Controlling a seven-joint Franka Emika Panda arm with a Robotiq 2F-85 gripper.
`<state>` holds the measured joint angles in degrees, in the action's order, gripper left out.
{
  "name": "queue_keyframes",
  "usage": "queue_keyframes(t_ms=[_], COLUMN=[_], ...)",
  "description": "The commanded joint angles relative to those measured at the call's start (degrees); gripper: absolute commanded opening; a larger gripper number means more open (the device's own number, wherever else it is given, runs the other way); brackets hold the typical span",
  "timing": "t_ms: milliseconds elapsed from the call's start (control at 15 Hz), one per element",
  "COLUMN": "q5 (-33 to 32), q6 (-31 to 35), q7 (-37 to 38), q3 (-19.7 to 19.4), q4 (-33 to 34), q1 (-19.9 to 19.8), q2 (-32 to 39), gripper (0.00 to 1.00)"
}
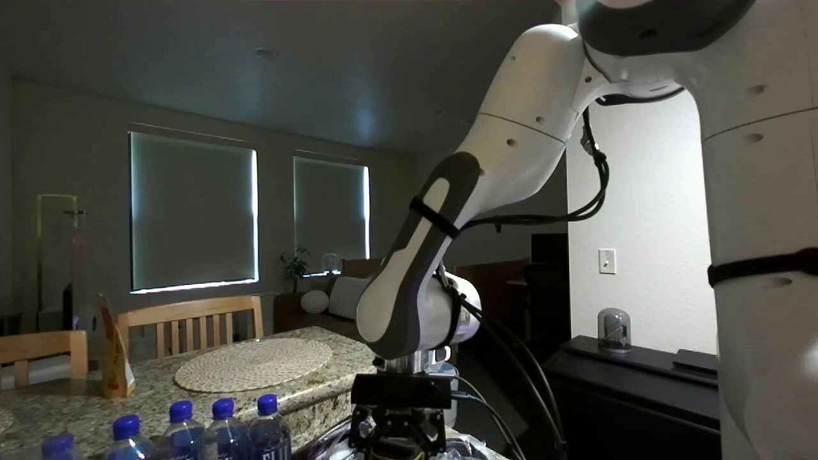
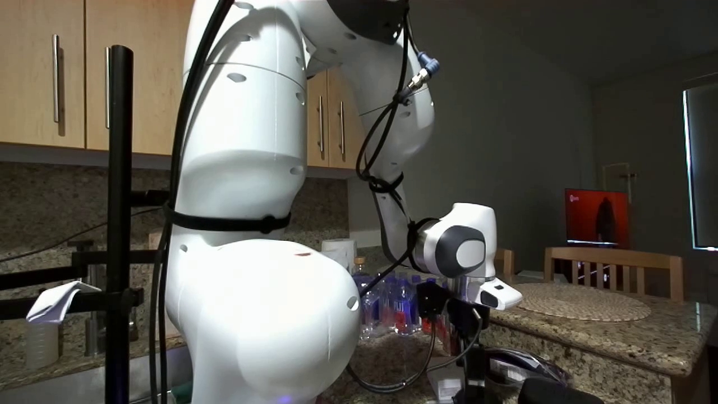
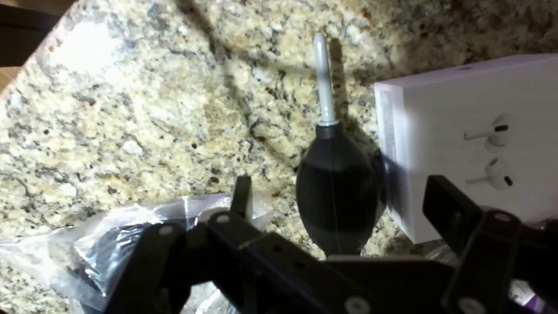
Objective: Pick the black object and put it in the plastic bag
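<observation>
"In the wrist view, you have bare countertop (image 3: 165, 109) left of the black blower (image 3: 333, 187) where your gripper (image 3: 340, 196) could pass."

"Lower left, the plastic bag (image 3: 124, 237) blocks you; right, the white box (image 3: 457, 100) crowds the blower, leaving you hardly any gap."

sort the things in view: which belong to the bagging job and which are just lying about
Part of the job:
black teardrop-shaped bulb with grey nozzle
crumpled clear plastic bag, probably the target
black two-fingered pincer, open

Just lying about:
white rectangular box printed with earbuds
clear plastic bottles with blue caps
round beige woven placemat
</observation>
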<state>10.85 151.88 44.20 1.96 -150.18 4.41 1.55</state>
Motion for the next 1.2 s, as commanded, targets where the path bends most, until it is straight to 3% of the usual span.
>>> queue_keyframes(t_ms=[0, 467, 1133], q5=[0.5, 0.5, 0.3], q6=[-1.1, -4.1, -5.1], q7=[0.1, 0.4, 0.0], q3=[-0.6, -1.9, -1.6], q4=[0.3, 3.5, 8.6], q1=[-1.2, -2.0, -0.2], q2=[0.1, 4.9, 9.2], gripper=[1.0, 1.0, 1.0])
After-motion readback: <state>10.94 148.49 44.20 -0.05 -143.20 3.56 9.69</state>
